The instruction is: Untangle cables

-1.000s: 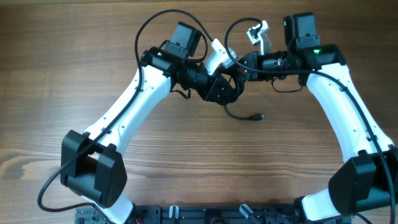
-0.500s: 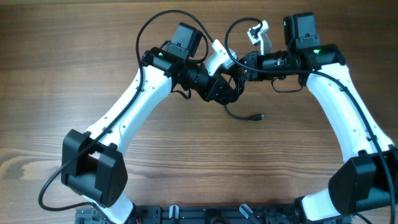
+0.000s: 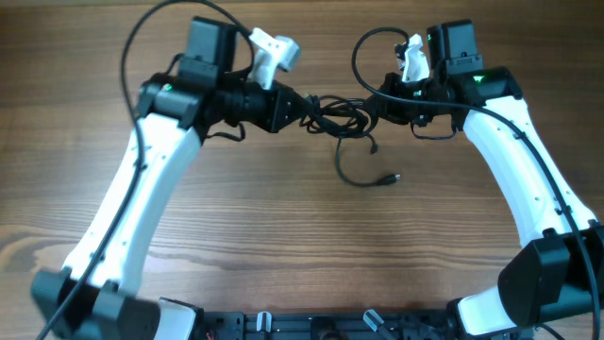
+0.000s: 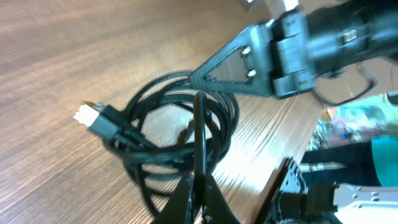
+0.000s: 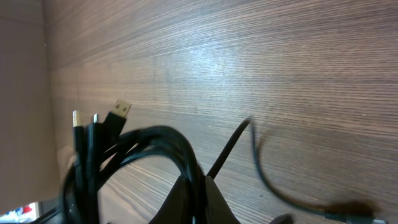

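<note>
I am working over the wooden table (image 3: 283, 246), both arms reaching toward its far side. The cables (image 3: 338, 117) are sitting bunched in a knot of loops between my two hands. My left gripper (image 3: 309, 104) is clamping on one strand of that coil, and my right gripper (image 3: 371, 106) is pinching the opposite side. One loose tail is trailing to a plug (image 3: 393, 178) lying on the wood. I am judging that drawing apart slowly, watching which loop tightens, beats yanking and cinching the knot.
</note>
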Tool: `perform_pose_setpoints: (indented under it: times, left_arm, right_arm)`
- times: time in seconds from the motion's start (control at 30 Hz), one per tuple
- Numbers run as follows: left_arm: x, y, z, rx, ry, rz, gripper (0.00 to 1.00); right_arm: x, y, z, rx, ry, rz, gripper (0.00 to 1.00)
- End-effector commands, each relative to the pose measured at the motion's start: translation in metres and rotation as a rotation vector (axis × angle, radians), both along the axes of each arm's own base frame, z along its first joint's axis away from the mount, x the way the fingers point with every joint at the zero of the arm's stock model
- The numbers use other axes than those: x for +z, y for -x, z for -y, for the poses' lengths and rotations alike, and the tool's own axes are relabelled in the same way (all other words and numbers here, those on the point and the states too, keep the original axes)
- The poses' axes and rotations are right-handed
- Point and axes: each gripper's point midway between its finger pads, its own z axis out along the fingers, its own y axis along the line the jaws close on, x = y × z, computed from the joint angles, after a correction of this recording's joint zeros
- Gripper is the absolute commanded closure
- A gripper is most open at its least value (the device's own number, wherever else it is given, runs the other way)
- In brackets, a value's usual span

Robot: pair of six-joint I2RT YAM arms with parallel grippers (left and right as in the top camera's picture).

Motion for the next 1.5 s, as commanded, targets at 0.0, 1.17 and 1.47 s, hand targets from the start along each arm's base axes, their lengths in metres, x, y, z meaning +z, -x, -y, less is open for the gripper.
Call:
perform_pose_setpoints:
  times: [0.0, 1.17, 1.47]
  left_arm:
    - [0.034, -0.004, -0.027, 0.197, 0.005, 0.038, 0.96]
    - [0.008, 0.0, -0.043, 0.217, -0.14, 0.019, 0.58]
    - [-0.011, -0.01, -0.04, 0.116, -0.201, 0.075, 0.57]
  right_arm:
    - [-0.003, -0.009, 0.015, -0.031, 0.088, 0.032, 0.96]
    - [0.103, 0.02, -0.043, 0.497, -0.605, 0.326, 0.96]
    - [0.119, 0.028, -0.046, 0.553, -0.69, 0.344, 0.96]
